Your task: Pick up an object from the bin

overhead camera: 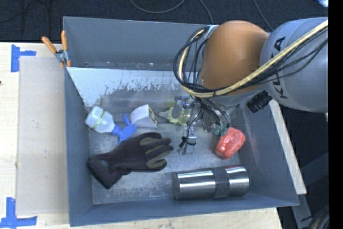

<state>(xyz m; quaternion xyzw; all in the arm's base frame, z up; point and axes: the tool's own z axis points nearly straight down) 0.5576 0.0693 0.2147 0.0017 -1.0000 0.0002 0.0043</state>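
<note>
Orange-capped arm (236, 53) reaches down, hand (187, 143) just beside black glove (131, 157)

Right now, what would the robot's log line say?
tool: down in bin middle | beside: black glove fingertips, view-left; red crumpled lump, view-right | pick: not yet done

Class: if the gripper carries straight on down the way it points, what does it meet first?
The gripper probably meets bare bin floor just beside the black glove; depth is unclear.

black "kuka" lettering, partly hidden by cables, stands on the grey arm (303, 69).
</note>
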